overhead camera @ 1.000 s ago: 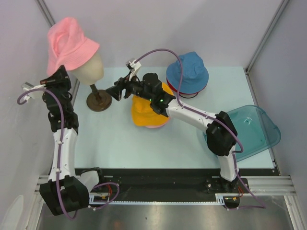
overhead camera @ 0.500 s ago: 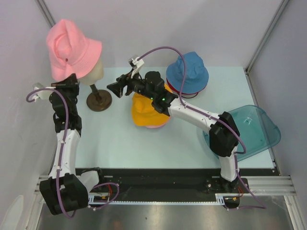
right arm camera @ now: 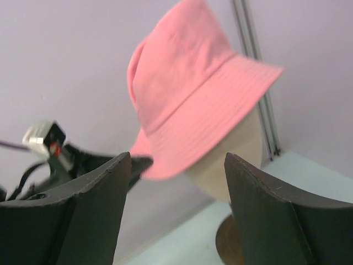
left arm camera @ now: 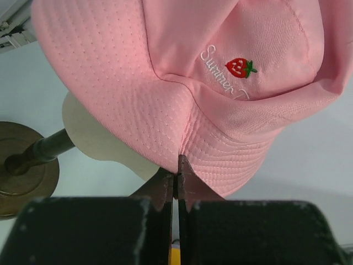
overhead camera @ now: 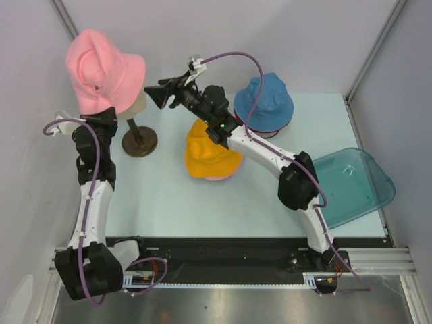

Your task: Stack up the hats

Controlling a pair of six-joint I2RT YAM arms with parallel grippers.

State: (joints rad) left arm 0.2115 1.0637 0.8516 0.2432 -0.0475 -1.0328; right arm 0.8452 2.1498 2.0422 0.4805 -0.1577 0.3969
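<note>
L gripper (left arm camera: pixel 176 175) is pinched tight on the brim of the pink fabric bucket hat (overhead camera: pixel 101 67), tips fully together w/ the fabric edge nipped between them. The hat sits tilted on the beige egg-shaped mannequin head (overhead camera: pixel 140 102) in the far-left corner. A strawberry logo (left arm camera: pixel 241 67) w/ white lettering shows in the L wrist view.

Vs a sec ago, the L wrist has swung in rightward, closer to the head, & the hat's slid across w/ it. The brim now covers most of the head, only a sliver of beige showing.

R gripper (right arm camera: pixel 176 160) is spread wide w/ nothing in it. It's come up from its low spot by the dark round stand base (overhead camera: pixel 140 142) & now points at the hat's brim from the right, near but not touching.

Mid-table, the orange fabric bucket hat (overhead camera: pixel 212 152) is unmoved. Behind it the blue fabric bucket hat (overhead camera: pixel 266 101) is in the same spot. At the R edge the translucent teal plastic tray (overhead camera: pixel 354 185) shows no change.
</note>
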